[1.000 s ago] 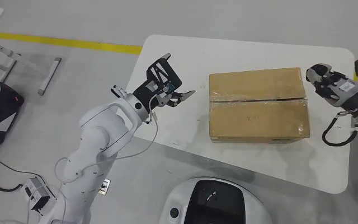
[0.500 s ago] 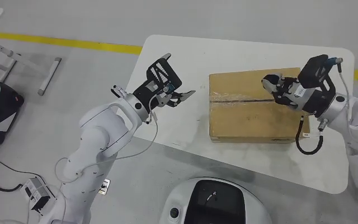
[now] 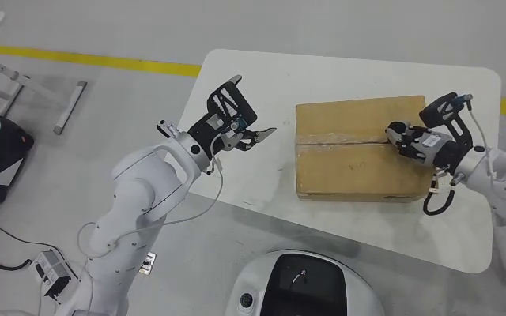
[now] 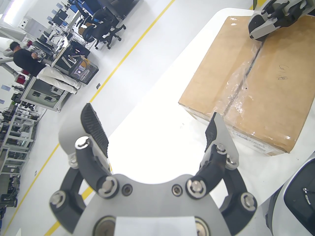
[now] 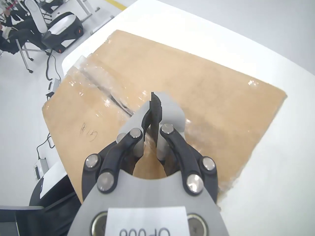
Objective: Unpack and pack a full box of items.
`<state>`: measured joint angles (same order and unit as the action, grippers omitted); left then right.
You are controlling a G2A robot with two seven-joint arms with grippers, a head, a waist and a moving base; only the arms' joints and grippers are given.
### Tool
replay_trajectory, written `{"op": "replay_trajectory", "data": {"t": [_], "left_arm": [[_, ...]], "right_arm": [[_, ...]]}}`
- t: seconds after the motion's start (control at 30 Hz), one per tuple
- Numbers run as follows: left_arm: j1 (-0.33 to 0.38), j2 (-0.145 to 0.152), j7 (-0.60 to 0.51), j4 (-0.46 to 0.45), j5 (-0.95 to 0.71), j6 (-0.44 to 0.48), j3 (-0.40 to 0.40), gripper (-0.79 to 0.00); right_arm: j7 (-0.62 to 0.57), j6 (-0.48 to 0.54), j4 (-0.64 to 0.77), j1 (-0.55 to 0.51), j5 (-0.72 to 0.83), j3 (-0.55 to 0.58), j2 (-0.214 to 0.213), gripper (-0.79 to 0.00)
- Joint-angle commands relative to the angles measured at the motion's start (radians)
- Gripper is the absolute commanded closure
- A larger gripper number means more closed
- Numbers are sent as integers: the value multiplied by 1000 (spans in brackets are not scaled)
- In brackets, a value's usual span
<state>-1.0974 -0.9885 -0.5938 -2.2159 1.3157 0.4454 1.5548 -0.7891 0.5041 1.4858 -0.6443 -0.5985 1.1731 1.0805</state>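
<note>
A closed brown cardboard box (image 3: 364,150) lies on the white table (image 3: 332,75), its two top flaps meeting at a seam covered with clear tape (image 3: 340,137). My right gripper (image 3: 393,133) is shut, its tip resting on the taped seam near the box's right end; the right wrist view has the same closed tip (image 5: 154,104) over the box (image 5: 196,79). My left gripper (image 3: 249,110) hovers open over the table's left edge, well apart from the box, nothing between its fingers (image 4: 94,124). In the left wrist view the box (image 4: 258,82) and the right gripper (image 4: 256,31) lie ahead.
A yellow floor line (image 3: 95,60) runs behind the table. Bare table surface lies between the left gripper and the box, and along the front edge. Desks, chairs and a seated person (image 4: 24,60) are far off in the room.
The right arm came in from the table's right edge onto the box top, then drew back rightward along the seam. The left arm has kept still.
</note>
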Motion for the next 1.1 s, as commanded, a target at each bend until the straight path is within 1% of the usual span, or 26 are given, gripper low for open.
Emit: {"op": "replay_trajectory", "data": {"t": [0.0,0.1,0.2,0.37,0.53,0.7,0.87,1.07], "left_arm": [[0,0,0,0,0,0,0,-785],[0,0,0,0,0,0,0,-785],[0,0,0,0,0,0,0,-785],[0,0,0,0,0,0,0,-785],[0,0,0,0,0,0,0,-785],[0,0,0,0,0,0,0,-785],[0,0,0,0,0,0,0,-785],[0,0,0,0,0,0,0,-785]], "right_arm": [[-17,-21,19,-18,2,16,-5,0],[-29,-43,45,-41,-40,31,-12,0],[-19,-52,58,-59,-48,37,-15,0],[26,-52,77,-66,-55,55,-19,0],[69,-64,100,-72,-2,129,-28,0],[91,-81,127,-80,-9,191,-39,0],[114,-63,154,-76,-3,184,-41,0],[134,-3,191,-51,41,138,-36,0]]}}
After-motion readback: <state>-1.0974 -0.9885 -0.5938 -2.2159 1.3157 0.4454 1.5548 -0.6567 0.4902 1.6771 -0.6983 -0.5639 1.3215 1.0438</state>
